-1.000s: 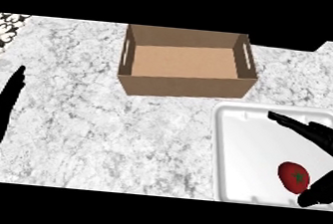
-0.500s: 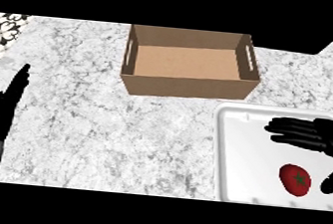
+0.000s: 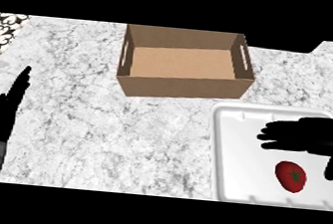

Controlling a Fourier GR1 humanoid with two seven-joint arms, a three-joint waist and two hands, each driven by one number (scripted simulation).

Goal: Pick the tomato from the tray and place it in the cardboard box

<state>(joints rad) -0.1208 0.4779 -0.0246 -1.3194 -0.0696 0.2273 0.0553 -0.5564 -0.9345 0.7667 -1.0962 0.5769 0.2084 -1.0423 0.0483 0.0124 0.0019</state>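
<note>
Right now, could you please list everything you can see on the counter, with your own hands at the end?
counter: one, white and grey marble, fills the view.
cardboard box: one, brown, open at the top, at the far middle of the counter, nothing visible inside.
tray: one, white, at the near right, in front of the box.
tomato: one, red with a green stem spot, lying in the tray near its front.
left hand: one, black, open, resting at the left edge, fingers up.
right hand: one, black, open, over the tray just behind the tomato, not holding it.
</note>
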